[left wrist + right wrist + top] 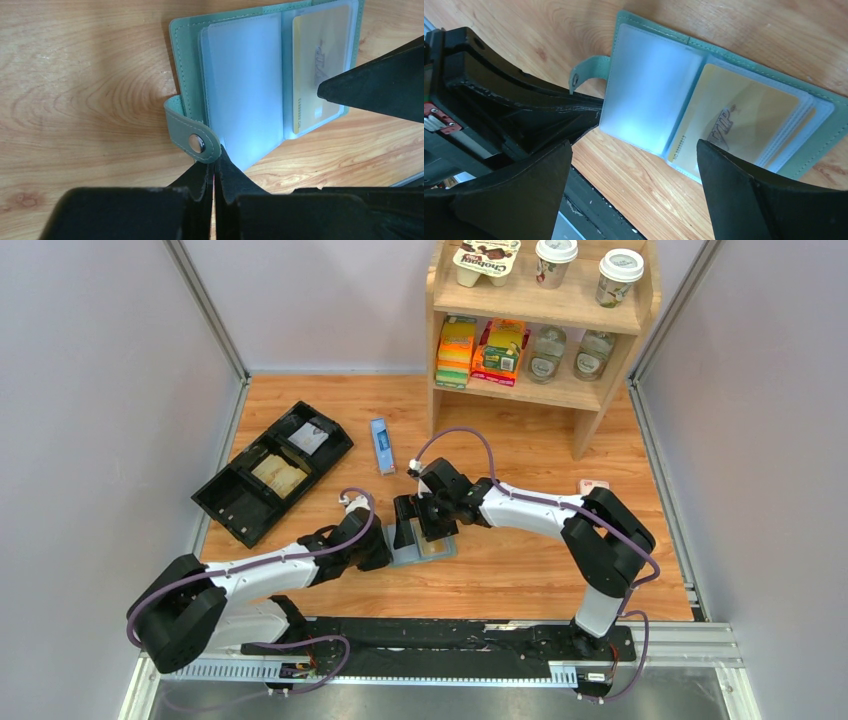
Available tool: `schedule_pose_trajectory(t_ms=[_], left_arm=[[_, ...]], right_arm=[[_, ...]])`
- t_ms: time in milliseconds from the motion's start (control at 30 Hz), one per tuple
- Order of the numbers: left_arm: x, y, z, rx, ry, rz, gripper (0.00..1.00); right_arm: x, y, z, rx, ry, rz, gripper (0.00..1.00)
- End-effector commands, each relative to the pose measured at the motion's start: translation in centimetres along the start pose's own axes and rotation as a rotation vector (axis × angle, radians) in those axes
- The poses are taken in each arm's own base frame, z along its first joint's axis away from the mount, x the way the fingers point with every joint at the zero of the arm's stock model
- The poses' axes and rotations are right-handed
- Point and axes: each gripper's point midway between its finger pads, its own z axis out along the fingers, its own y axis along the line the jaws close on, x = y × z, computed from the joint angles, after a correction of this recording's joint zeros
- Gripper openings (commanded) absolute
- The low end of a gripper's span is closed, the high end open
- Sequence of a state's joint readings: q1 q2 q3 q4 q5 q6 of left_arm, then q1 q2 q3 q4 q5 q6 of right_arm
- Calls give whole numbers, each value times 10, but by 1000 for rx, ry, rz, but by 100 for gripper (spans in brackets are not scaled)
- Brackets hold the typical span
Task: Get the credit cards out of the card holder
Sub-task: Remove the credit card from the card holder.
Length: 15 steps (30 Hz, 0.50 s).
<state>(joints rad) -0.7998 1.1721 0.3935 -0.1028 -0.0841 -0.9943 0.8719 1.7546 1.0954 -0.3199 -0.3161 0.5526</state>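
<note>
Card holder (240,85) lies open near the desk's front edge, gold credit card (739,125) not yet out; left end effector (216,166) closed, right end effector (633,144) apart.

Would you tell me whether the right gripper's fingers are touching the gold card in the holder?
Cannot tell. In the left wrist view one of the right gripper's fingers overlaps the gold card, but its height above it is hidden.

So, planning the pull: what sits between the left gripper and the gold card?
One empty frosted pocket page of the open wallet, shown in the left wrist view.
</note>
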Motion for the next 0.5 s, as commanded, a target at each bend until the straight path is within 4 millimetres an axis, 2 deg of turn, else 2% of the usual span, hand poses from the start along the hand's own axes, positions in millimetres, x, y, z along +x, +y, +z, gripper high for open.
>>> schedule_pose_trajectory(t_ms=[0,167,300,367,467], left_arm=[[20,13,2,-28,64,-2,0],[19,13,0,-23,55,-16,0],[17,18,-10,-30,27,-45,0],[15,25,-18,-45,-2,-66,4],[7,27,-36,-17,-60,-97,20]], right_arm=[[-22,30,-10,-97,-58,-38,98],[-20,28,-9,-89,-56,-37,98],[-23,29,-13,-89,-71,-45,98],[-26,29,-17,-79,-85,-60,98],[-30,27,-25,-59,-106,-81,98]])
